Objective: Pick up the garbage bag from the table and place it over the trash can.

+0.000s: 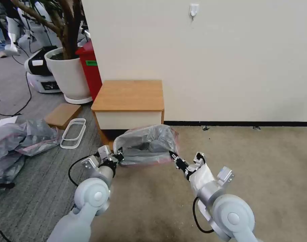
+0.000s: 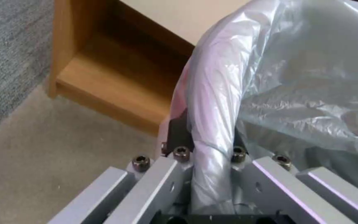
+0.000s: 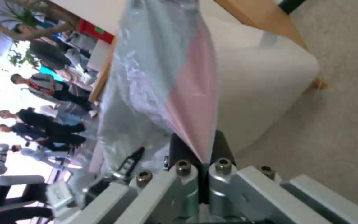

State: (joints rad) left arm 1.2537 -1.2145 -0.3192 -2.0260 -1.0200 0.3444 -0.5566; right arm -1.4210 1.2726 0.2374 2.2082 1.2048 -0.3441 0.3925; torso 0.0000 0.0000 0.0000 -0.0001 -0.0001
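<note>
The garbage bag (image 1: 145, 143), translucent grey with a pinkish-red rim, is held spread open above the floor in front of the table (image 1: 128, 95). My left gripper (image 1: 120, 155) is shut on the bag's left rim, and in the left wrist view a bunched fold of the bag (image 2: 216, 102) runs between the closed jaws of the left gripper (image 2: 210, 152). My right gripper (image 1: 172, 155) is shut on the right rim, where it (image 3: 202, 155) pinches the pink band. The cream trash can (image 3: 266, 87) stands under the bag; in the head view the bag hides it.
A heap of grey-pink bags (image 1: 19, 141) lies on the floor at the left, with a flat cardboard box (image 1: 62, 114) and white frames (image 1: 73, 132) beside it. A big white plant pot (image 1: 69, 74) and a red bin (image 1: 91, 67) stand behind. Beige carpet stretches to the right.
</note>
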